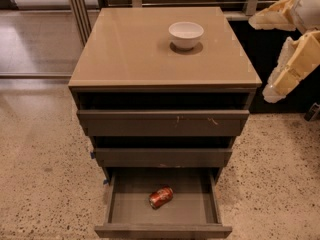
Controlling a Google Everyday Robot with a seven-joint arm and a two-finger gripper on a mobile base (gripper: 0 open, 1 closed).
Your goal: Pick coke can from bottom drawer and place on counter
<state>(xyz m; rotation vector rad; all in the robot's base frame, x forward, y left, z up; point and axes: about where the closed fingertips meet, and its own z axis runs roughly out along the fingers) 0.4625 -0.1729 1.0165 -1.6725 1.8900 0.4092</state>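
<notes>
Coke can (161, 197) on its side in open bottom drawer (116, 205), white bowl (186, 34) on counter (125, 54), pincer (261, 59) spread wide, upper right

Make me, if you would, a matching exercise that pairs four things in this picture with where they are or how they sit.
Things:
1. small red-orange metal coke can
2. round white bowl
3. pale two-finger gripper
4. wide dark grey-brown bottom drawer

Places or states:
A. pulled out, open
B. in the air beyond the right edge of the glossy tan counter
C. lying on its side on the drawer floor
D. standing upright on the counter

Pairs: 1-C, 2-D, 3-B, 4-A.
</notes>
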